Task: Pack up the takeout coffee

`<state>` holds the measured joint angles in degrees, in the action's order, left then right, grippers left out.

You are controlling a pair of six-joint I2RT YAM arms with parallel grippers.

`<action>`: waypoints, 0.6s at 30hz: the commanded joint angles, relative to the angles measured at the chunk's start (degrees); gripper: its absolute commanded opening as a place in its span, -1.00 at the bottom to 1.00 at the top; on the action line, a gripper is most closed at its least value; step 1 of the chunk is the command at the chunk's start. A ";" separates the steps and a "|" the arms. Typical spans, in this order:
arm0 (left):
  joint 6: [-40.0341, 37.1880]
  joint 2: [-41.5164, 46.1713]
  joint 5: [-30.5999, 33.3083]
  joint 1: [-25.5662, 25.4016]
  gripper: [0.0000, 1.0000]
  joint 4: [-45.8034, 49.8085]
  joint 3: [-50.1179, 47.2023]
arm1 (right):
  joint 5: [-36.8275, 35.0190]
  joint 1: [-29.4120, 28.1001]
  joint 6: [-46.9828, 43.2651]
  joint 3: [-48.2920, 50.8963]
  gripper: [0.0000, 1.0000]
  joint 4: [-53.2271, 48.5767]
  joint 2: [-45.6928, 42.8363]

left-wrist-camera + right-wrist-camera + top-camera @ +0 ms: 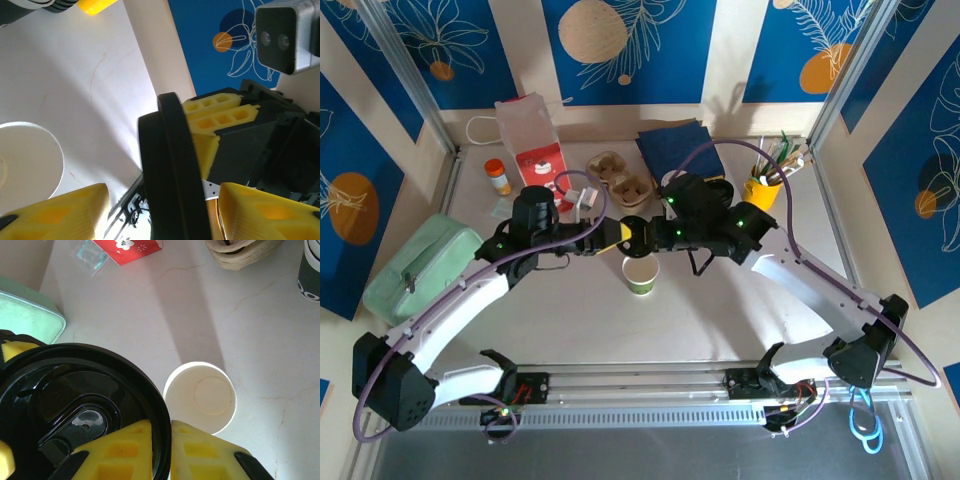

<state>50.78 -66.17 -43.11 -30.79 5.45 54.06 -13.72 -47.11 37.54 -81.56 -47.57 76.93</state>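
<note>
Half done at best, going by the layout. Takeout coffee cup (641,275): upright at the middle of the tabletop (620,330), lidless, white and empty-looking inside from the right wrist view, touched by neither gripper. Black lid (75,410): off the cup, held in the air near it, beside rather than over the opening, sip-hole face toward the right wrist camera. Right gripper (161,424): clamped on the lid's edge, yellow fingers nearly together with only the rim between. Left gripper (162,187): fingers apart, straddling the same lid seen edge-on, clear of both faces as far as visible; reads as no hold from that side. No packing done yet. Left to do, as a judgement: bring the lid square over the cup, press down all round, then carry the closed cup to a container. Likely candidates at the far side: cardboard cup tray (620,182) and white-and-red paper bag (530,140), both well apart from the cup; cannot tell the intended one. Mint-green pouch (420,265) at the left, orange-capped bottle (498,176) beside the bag, neither part of the job.
</note>
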 commanded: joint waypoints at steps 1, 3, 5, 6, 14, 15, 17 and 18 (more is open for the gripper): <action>1.80 0.69 -2.59 -0.50 0.09 -5.01 -1.07 | -0.80 -0.68 -0.94 -2.00 -0.72 0.25 0.69; 2.03 0.51 -2.59 -0.50 -0.14 -5.11 -1.07 | -1.25 -0.96 -1.54 -1.98 -0.71 0.42 0.73; 2.11 0.29 -2.59 -0.50 -0.24 -5.15 -0.98 | -1.94 -1.36 -1.90 -1.85 -0.71 0.59 0.70; 2.12 0.25 -2.52 -0.50 -0.26 -5.10 -1.01 | -2.15 -1.35 -1.92 -1.83 -0.71 0.52 0.75; 1.91 1.11 -1.65 -0.49 -0.47 -4.07 -0.89 | -4.04 -1.75 -3.61 -0.44 -0.46 2.27 -0.85; 1.78 1.29 -1.46 -0.50 -0.47 -3.72 -0.89 | -4.34 -1.69 -4.03 0.16 -0.40 3.00 -1.51; 1.77 1.61 -1.40 -0.41 -0.47 -3.63 -1.07 | -4.45 -1.73 -5.59 1.21 -0.31 4.71 -2.94; 1.70 1.78 -1.36 -0.42 -0.47 -3.30 -1.00 | -4.51 -1.78 -6.61 1.72 -0.25 5.38 -3.75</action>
<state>52.90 -66.06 -43.90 -30.89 2.50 53.06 -16.69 -48.42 33.76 -81.19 -45.12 76.38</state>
